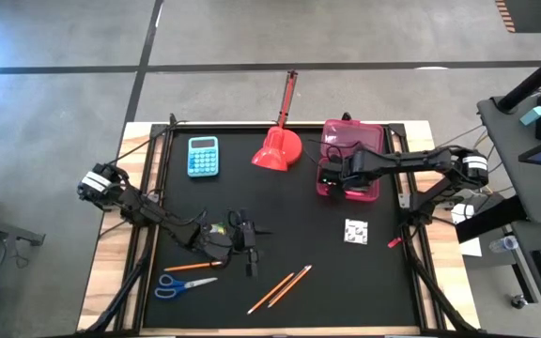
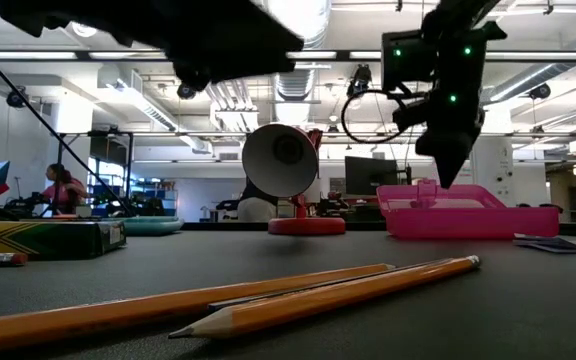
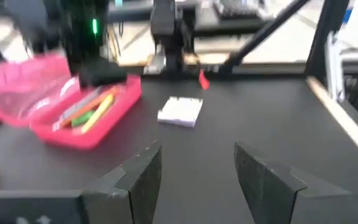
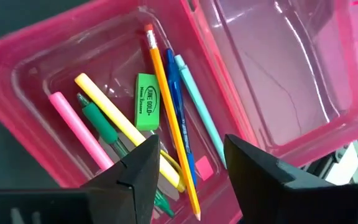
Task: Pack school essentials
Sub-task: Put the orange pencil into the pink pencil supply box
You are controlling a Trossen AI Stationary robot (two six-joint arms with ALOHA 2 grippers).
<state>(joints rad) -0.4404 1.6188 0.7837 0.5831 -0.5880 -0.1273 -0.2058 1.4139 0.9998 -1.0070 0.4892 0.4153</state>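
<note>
- Scissors (image 1: 181, 284) with blue handles lie at the bench's (image 1: 346, 296) near left corner, an orange pencil (image 1: 193, 267) just above them, both near the left gripper (image 1: 249, 246) but apart from it.
- Left gripper hangs low over the black mat left of centre, its fingers spread wide and holding nothing; a crayon box (image 1: 220, 230) lies just beside it, under the arm.
- Two more orange pencils (image 1: 280, 289) lie side by side at a slant near the front edge, right of that gripper and well clear of it.
- A white speckled square (image 1: 356, 231) sits on the mat toward the right, with a small red piece (image 1: 394, 242) at the mat's right edge.
- Right gripper (image 4: 188, 158) hovers directly above the pink case (image 1: 350, 158) at the back right, fingers partly apart and empty.
- The bench is a black mat framed by pale wood; a light-blue calculator (image 1: 203, 155) and a red desk lamp lie along the back. Beyond it the low view shows an open workshop with ceiling lights, monitors and a seated person (image 2: 60, 190) far off.
- The open pink case holds a yellow pencil (image 4: 171, 118), a blue pen (image 4: 179, 102), a light-blue stick (image 4: 197, 106), a green eraser (image 4: 146, 102), a yellow marker (image 4: 117, 121), a pink stick (image 4: 79, 130) and a green pen (image 4: 101, 127); its clear lid (image 4: 278, 68) lies open beside them.
</note>
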